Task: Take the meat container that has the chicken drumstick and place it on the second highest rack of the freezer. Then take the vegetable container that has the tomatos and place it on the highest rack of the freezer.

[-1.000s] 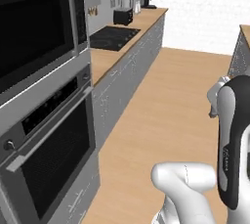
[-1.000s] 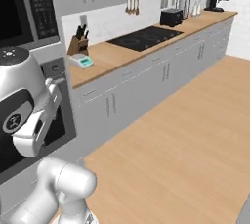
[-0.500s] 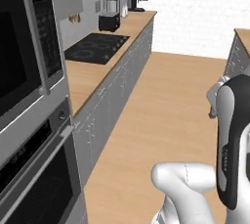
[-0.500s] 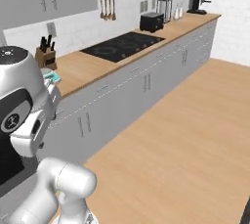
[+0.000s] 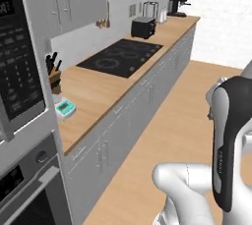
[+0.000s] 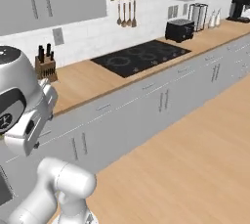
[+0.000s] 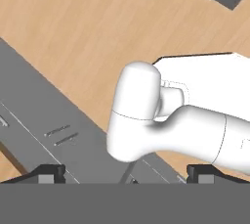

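Note:
My gripper [image 7: 127, 174] is open in the hand view: its two dark fingertips [image 7: 50, 171] stand far apart at the bottom with nothing between them. It looks down past the robot's own white body at grey cabinet fronts [image 7: 44, 130] and wooden floor [image 7: 97, 27]. My arm [image 5: 229, 140] stands folded upright at the right of the left base view and at the left of the right base view [image 6: 24, 105]. The meat container, the chicken drumstick, the vegetable container, the tomatos and the freezer with its racks are out of view.
A long wooden counter [image 5: 98, 91] over grey cabinets [image 6: 146, 105] carries a black cooktop [image 5: 120, 57], a toaster [image 5: 142, 27], a coffee machine [image 5: 177, 4], a knife block [image 5: 54, 74] and a small teal scale [image 5: 65, 108]. Wall ovens [image 5: 24, 180] stand at the left. Open wooden floor [image 6: 195, 159] lies to the right.
Both base views have shifted as the base moves: the wall ovens slide off to the left and the counter with the cooktop comes nearer. The gripper stays open.

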### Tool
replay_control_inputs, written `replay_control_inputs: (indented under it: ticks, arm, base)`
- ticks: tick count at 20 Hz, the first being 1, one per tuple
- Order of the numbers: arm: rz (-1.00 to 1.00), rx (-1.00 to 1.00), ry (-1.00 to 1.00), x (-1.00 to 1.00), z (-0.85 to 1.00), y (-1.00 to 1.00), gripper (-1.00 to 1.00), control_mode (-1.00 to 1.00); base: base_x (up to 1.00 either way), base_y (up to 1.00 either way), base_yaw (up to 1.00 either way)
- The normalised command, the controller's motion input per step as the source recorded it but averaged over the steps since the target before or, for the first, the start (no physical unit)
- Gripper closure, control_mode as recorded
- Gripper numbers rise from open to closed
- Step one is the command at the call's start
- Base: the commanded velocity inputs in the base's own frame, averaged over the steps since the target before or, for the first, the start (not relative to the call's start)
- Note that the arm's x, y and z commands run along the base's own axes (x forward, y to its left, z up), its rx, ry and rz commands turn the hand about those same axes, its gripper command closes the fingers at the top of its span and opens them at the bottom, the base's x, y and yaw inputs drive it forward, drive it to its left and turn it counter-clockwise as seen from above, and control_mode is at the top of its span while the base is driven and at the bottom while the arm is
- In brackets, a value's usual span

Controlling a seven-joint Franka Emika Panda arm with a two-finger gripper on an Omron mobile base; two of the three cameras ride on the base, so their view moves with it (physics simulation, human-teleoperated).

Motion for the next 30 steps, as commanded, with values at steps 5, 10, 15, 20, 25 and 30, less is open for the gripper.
replay_control_inputs:
  ticks: [5, 10, 15, 20, 25, 30]
  arm:
    - [0.0, 0.0, 0.0, 0.0, 0.0, 0.0, -1.0, 1.0]
    - [0.0, 0.0, 0.0, 0.0, 0.0, 0.0, -1.0, 1.0]
    - [0.0, 0.0, 0.0, 0.0, 0.0, 0.0, -1.0, 1.0]
    - [0.0, 0.0, 0.0, 0.0, 0.0, 0.0, -1.0, 1.0]
    - [0.0, 0.0, 0.0, 0.0, 0.0, 0.0, -1.0, 1.0]
    - [0.0, 0.0, 0.0, 0.0, 0.0, 0.0, -1.0, 1.0]
  base:
    - [0.78, -0.25, 0.73]
    - [0.6, -0.07, 0.68]
    - [0.34, 0.0, 0.6]
    - [0.4, -0.11, 0.46]
    - [0.39, -0.46, 0.26]
    - [0.44, -0.31, 0.23]
